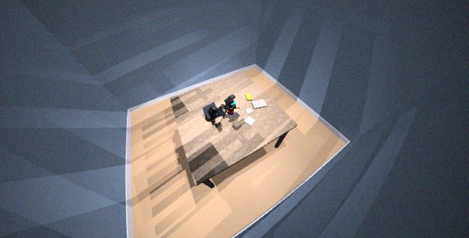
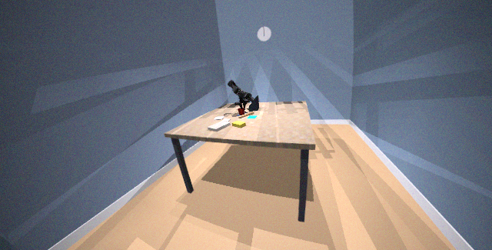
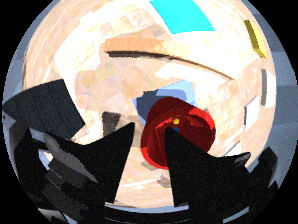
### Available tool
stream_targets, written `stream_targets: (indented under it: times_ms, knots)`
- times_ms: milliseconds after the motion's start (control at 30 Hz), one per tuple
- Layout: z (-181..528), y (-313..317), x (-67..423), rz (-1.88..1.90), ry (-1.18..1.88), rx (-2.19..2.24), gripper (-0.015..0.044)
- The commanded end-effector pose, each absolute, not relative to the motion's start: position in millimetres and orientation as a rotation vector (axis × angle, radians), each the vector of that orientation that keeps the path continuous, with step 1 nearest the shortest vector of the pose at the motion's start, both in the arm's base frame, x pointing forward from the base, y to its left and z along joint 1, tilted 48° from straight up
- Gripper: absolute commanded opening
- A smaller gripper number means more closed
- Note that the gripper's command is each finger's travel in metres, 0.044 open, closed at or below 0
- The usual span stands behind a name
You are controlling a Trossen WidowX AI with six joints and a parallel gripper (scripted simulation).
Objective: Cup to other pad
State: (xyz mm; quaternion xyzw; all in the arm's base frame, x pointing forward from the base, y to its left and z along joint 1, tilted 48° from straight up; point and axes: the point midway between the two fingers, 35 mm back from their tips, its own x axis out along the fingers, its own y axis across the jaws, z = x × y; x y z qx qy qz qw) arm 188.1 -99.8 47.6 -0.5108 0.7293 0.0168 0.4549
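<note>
- Wood planks make up the table (image 1: 271, 119) (image 2: 284, 127) (image 3: 95, 92), with bright light on them.
- Red is my cup (image 1: 231, 112) (image 2: 241, 111) (image 3: 202, 132), by the blue pad (image 1: 233, 115) (image 3: 187, 90). In the wrist view it sits at 3 o'clock from the middle of my gripper (image 1: 230, 108) (image 2: 242, 108) (image 3: 151, 126).
- My gripper looks part open, with nothing squeezed. One tip shows over the cup's mouth, the other off to its 9 o'clock side.
- I think the job now is to get a good hold. I should line up the tips with the cup's wall, go down straight, then close softly.
- A bump on the rim could tip the cup and roll the marbles (image 3: 176, 121) out. I'd lift it slow and level, over the stick (image 2: 246, 115) (image 3: 145, 46), to the cyan pad (image 1: 234, 103) (image 2: 252, 117) (image 3: 185, 17) at 12 o'clock. I guess that's the other pad.
- I can't tell if a tip touches the cup, or if the cup leans.
- One black finger hides part of the cup, so I can't count the marbles. The cup covers some of the blue pad, and the wrist view cuts off the cyan pad's top.
</note>
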Motion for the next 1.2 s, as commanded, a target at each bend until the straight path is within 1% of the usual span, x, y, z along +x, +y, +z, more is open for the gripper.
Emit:
stream_targets:
  times_ms: [0, 533, 700, 800, 1167]
  knots:
    - [42.1, -106.1, 184.4, 0.044, 1.81, -1.265, 0.0148]
    - [34.3, -116.4, 181.4, 0.038, 1.813, -1.268, 0.0148]
    - [35.6, -115.4, 183.5, 0.034, 1.805, -1.264, 0.0017]
    - [35.6, -115.4, 183.5, 0.034, 1.805, -1.264, 0.0]
    - [42.0, -107.1, 185.2, 0.039, 1.805, -1.263, 0.0]
